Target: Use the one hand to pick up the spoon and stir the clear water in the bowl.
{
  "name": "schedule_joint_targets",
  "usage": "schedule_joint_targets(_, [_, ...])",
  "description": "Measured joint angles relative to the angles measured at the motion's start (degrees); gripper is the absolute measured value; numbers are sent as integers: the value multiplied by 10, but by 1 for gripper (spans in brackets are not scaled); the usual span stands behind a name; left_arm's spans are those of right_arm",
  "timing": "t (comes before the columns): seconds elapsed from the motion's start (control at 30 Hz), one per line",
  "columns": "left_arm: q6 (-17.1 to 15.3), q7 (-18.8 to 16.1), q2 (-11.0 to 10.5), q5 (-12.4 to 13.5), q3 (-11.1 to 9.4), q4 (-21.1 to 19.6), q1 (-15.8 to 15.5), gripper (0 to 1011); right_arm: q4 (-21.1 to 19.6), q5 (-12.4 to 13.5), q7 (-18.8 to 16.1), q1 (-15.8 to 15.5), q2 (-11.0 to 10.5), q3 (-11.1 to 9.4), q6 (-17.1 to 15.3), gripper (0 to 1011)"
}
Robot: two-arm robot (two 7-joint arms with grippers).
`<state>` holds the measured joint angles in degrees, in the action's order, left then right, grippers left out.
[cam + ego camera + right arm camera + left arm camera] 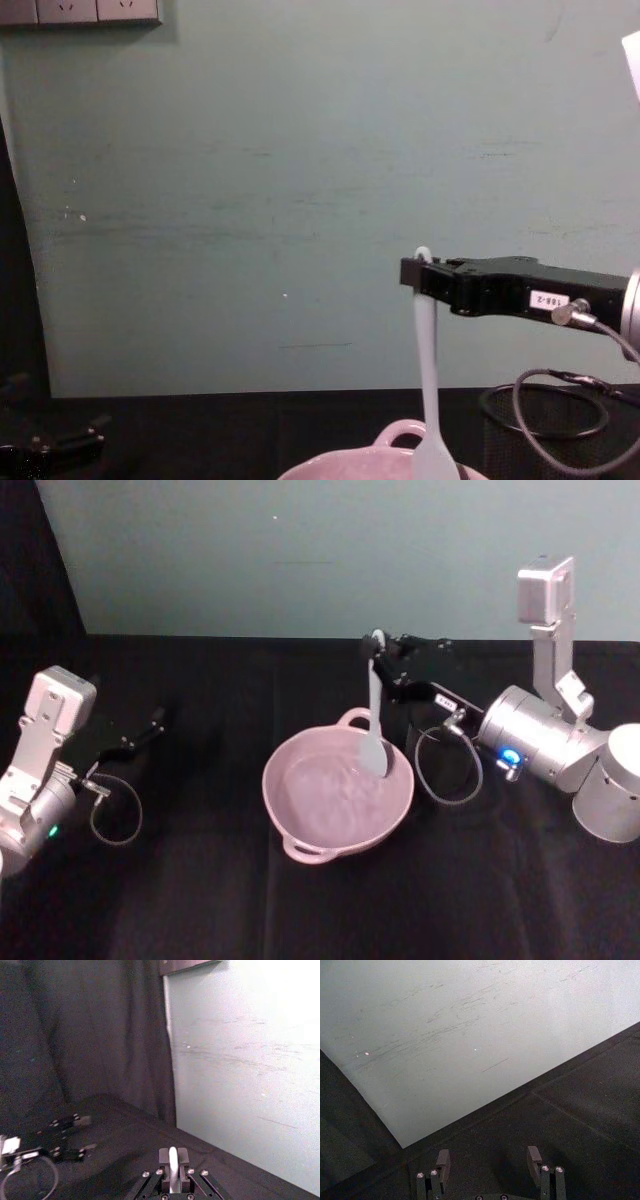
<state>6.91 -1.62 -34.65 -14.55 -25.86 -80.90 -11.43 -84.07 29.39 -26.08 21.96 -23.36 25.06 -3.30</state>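
- Right hand (381, 656), clenched on the rounded top end of the spoon (372, 725), above the far rim of the bowl (272, 775).
- Spoon hanging upright, its blade lowered inside the bowl, near the loop handle (353, 718).
- Bowl standing at the middle of the black bench (200, 910), clear water (335, 798) within.
- Left hand (152, 723), fingers parted and grasping nothing, at the bench's left side, well apart from the bowl.

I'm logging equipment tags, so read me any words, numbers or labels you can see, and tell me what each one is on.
"168-2", first characters blurred and uncertain: small white label on the right gripper, whose fingers are shut on the spoon.
No other text can be read.
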Motion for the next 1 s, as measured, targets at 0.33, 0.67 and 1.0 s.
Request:
schedule_joint_targets(0.33, [0, 0, 0, 0, 0, 0, 0, 1011, -40, -26, -11, -11, 3, 36, -13, 110])
schedule_joint_targets(0.67, [0, 0, 0, 0, 0, 0, 0, 1011, -34, -27, -29, 0, 28, 62, -13, 110])
schedule_joint_targets(1.0, [0, 0, 0, 0, 0, 0, 0, 1011, 36, -10, -37, 34, 59, 60, 2, 110])
